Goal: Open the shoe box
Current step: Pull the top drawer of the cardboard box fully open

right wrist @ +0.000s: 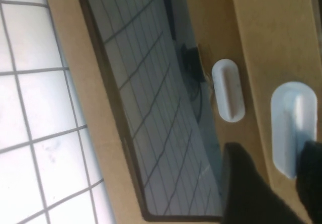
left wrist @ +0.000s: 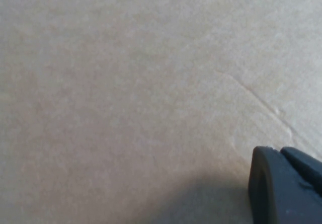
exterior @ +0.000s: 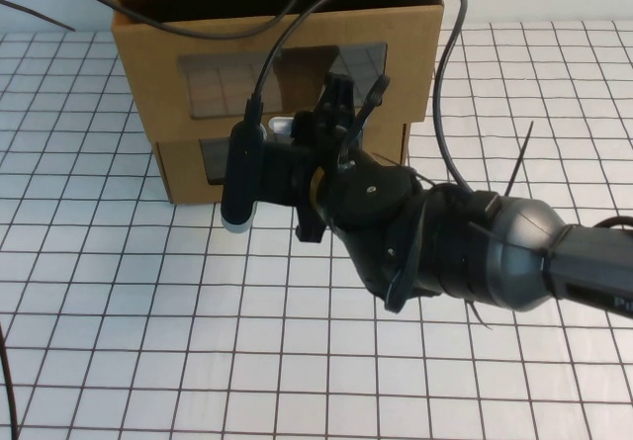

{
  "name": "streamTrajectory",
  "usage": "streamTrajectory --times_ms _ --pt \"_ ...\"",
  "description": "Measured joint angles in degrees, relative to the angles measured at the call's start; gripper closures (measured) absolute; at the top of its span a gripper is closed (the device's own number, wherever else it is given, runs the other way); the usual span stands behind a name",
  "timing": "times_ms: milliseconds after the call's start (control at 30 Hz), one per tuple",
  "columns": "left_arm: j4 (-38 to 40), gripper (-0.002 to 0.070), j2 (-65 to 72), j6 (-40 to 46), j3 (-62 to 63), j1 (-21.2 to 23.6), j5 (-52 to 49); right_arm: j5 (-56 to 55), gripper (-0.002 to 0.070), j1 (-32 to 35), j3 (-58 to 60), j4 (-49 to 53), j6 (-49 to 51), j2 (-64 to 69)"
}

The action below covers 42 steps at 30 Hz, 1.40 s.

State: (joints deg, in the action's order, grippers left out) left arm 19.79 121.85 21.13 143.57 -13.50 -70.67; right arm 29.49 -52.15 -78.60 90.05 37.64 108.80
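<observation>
**What you cannot see**

The right arm [exterior: 514, 252] hides the middle of the near face of the shoe box [exterior: 148, 84], and the far edge crops its top. There the right gripper [exterior: 358, 94] straddles a white handle [right wrist: 291, 128] with parted jaws, their ends cropped. The left gripper [left wrist: 287, 189] is only a corner sliver close against plain cardboard [left wrist: 126, 83]; you cannot place it.

Brown cardboard shoe box [exterior: 158, 64], two stacked tiers with clear front windows, upright at table's [exterior: 148, 311] far side

a white, grid-lined table [exterior: 148, 341] bears the lower cardboard shoe box [exterior: 180, 178], standing near its far edge.
</observation>
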Motion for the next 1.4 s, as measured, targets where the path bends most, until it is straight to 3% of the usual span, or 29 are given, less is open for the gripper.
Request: streamTrajectory --times_ms 833,1000,1167,1400 --pt "-0.1 0.0677 0.0 0.0 0.0 0.0 0.0 4.5 0.0548 0.1 -6.0 5.1 2.9 5.5" --pt "-0.1 0.0677 0.0 -0.1 0.0 0.0 0.0 5.1 0.0648 0.3 -7.5 5.1 2.9 6.3" --pt "-0.1 0.0677 0.0 -0.2 0.0 0.0 0.0 7.1 0.0666 -0.5 -7.5 5.1 1.1 6.5" --pt "-0.1 0.0677 0.0 -0.8 0.0 0.0 0.0 8.9 0.0669 -4.0 0.4 4.9 2.1 0.4"
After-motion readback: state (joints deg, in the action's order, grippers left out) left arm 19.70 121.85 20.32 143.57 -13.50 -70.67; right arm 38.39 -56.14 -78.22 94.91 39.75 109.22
